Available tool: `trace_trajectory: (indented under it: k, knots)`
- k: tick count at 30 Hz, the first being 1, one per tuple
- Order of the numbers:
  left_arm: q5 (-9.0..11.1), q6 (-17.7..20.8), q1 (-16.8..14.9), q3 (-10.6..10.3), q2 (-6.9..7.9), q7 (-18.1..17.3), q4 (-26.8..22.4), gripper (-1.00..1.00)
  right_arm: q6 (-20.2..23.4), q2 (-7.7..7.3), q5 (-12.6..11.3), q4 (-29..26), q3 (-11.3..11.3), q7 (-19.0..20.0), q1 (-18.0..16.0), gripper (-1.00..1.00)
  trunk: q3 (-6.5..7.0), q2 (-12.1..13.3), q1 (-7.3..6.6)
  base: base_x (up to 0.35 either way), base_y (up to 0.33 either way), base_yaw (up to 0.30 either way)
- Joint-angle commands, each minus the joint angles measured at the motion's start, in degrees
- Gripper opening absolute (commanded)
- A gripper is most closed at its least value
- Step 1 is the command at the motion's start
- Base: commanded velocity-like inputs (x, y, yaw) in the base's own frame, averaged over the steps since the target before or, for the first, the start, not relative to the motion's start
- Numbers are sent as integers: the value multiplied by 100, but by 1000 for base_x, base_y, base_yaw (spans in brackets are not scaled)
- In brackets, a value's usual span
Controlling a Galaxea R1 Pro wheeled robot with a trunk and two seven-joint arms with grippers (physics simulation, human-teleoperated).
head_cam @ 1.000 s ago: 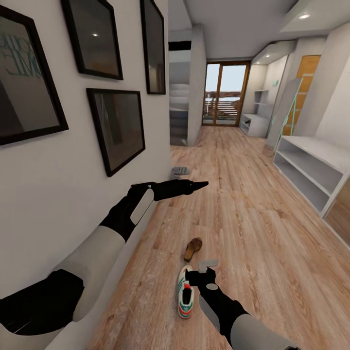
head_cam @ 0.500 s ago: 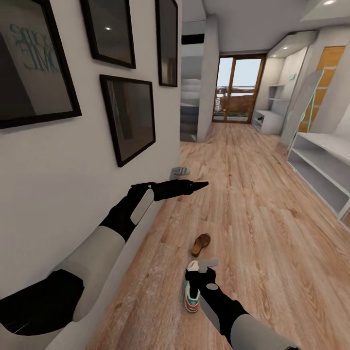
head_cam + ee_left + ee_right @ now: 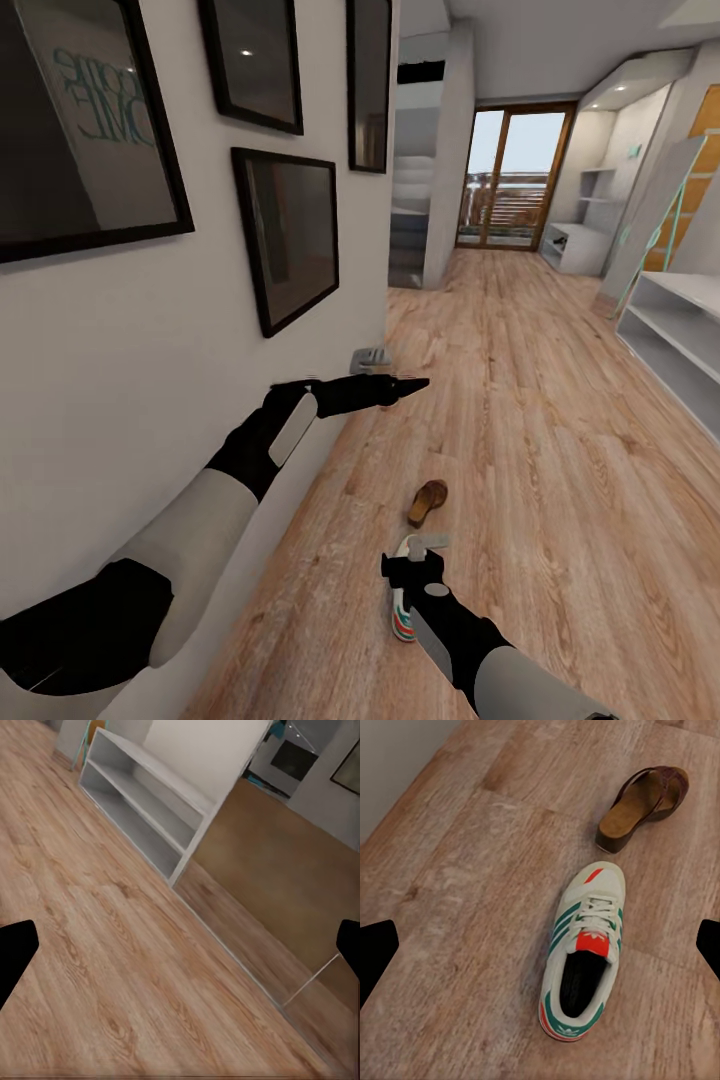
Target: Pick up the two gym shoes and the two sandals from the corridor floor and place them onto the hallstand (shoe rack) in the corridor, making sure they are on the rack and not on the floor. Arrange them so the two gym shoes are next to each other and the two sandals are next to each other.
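Here the right gripper (image 3: 417, 556) hangs over a sneaker (image 3: 583, 951) on the wood floor (image 3: 540, 440), while the left gripper (image 3: 405, 384) reaches out along the wall (image 3: 130, 350).

In the right wrist view, the right gripper's fingertips (image 3: 376, 949) sit far apart at the frame edges, jaws spread wide and holding nothing; the white sneaker with green stripes lies directly beneath them on the planks, and a brown sandal (image 3: 643, 802) rests just beyond its toe, apart from it. In the head view the left gripper looks like a dark pointed tip, but its wrist view shows fingertips (image 3: 15, 952) widely separated, empty, above bare floor, with the pale grey shoe rack (image 3: 142, 802) well ahead of it across the corridor. A small grey piece beside the left gripper is part of the arm itself.
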Motion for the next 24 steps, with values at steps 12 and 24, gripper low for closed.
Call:
trace_trajectory:
  k: [12, 24]
  knots:
    - [1104, 28, 402, -988, 0, -514, -154, 100, -21, 0, -58, 27, 41, -35, -6, 100, -6, -2, -1, 0, 0, 1]
    - [1815, 41, 425, -1376, 0, -532, -659, 100, -21, 0, -55, 34, 41, -35, -5, 100, -6, -2, -1, 0, 0, 0]
